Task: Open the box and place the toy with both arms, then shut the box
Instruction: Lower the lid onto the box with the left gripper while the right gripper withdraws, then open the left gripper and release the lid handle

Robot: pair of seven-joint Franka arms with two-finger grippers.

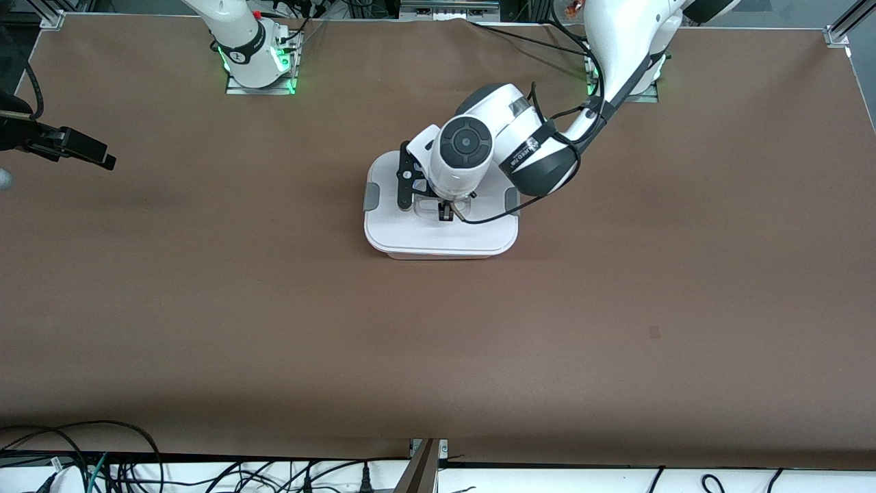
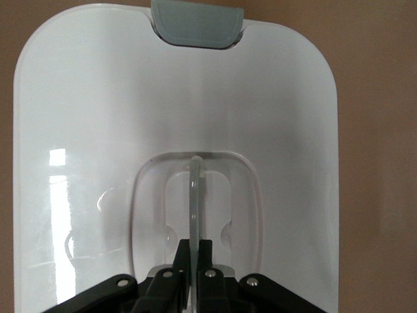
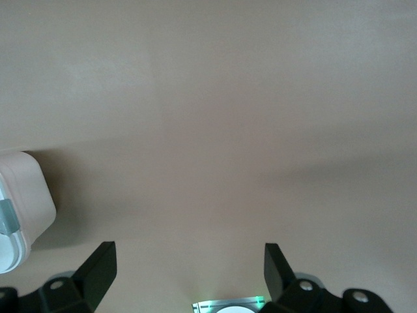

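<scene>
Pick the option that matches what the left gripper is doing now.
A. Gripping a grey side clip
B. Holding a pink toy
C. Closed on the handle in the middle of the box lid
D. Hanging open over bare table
C: the left gripper has its fingers pinched on the thin centre handle of the box.

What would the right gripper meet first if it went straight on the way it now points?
Probably only the brown table: the right gripper, open, faces bare surface. The white plastic box sits off to one side of that line, though depth is unclear.
</scene>
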